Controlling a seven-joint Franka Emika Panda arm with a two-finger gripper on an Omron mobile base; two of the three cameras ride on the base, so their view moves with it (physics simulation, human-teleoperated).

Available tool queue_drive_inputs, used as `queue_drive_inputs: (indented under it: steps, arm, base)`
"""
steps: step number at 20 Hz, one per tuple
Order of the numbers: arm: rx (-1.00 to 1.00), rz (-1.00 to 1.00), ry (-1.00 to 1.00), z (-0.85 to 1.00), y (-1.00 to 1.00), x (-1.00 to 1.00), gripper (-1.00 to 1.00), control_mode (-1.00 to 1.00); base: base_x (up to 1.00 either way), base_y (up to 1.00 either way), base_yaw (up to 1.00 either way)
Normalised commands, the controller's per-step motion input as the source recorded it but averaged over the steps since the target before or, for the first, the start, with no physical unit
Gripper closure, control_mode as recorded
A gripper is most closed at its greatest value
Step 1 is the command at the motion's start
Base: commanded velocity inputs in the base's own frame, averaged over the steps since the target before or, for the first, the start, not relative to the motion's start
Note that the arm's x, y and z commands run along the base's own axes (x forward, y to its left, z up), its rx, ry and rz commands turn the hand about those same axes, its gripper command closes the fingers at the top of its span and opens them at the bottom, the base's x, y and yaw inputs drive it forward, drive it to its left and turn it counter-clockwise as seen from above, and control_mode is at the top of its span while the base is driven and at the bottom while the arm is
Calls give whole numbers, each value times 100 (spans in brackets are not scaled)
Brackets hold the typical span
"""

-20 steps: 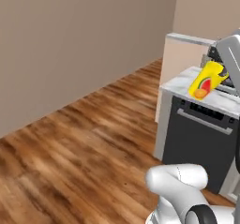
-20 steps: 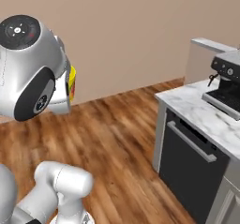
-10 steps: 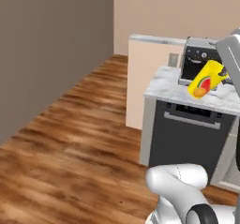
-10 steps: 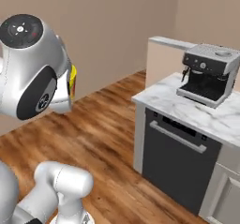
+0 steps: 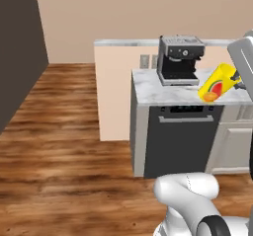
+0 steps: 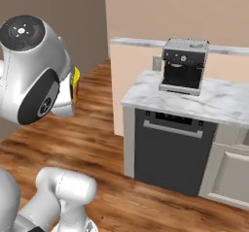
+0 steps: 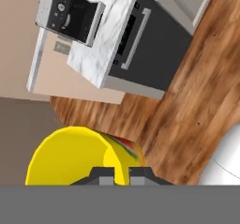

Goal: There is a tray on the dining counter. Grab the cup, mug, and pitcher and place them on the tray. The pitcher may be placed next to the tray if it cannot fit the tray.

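The cup (image 5: 216, 83) is a yellow handleless tumbler with a red, green and orange fruit picture on its side. It hangs tilted in the air, off any worktop, its open yellow mouth (image 7: 70, 156) facing the hand camera.

You won't find any readable text, brand, number or sign here. The cup (image 5: 216, 83) carries only a red, green and orange fruit picture on its yellow side, no lettering. The coffee machine (image 6: 184, 65) on the marble worktop (image 6: 219, 100) has small round dials and buttons on its front, but any markings on them are too small for you to read. The wall outlet plates (image 5: 144, 61) behind it are blank. The dishwasher front (image 6: 168, 151) shows a plain dark panel with a bar handle and no label.
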Motion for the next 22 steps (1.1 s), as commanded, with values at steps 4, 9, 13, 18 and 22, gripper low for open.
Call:
queue_drive_inputs:
  steps: [4,9,13,18,22]
  arm:
    - [0,0,0,0,0,0,100,100]
    - [0,0,0,0,0,0,100,100]
    - [0,0,0,0,0,0,100,100]
    - [0,0,0,0,0,0,100,100]
    - [0,0,0,0,0,0,100,100]
  base:
    - [17,100,-52]
    - [23,100,-31]
    - [29,100,-25]
    - [41,100,-12]
    - [62,100,0]
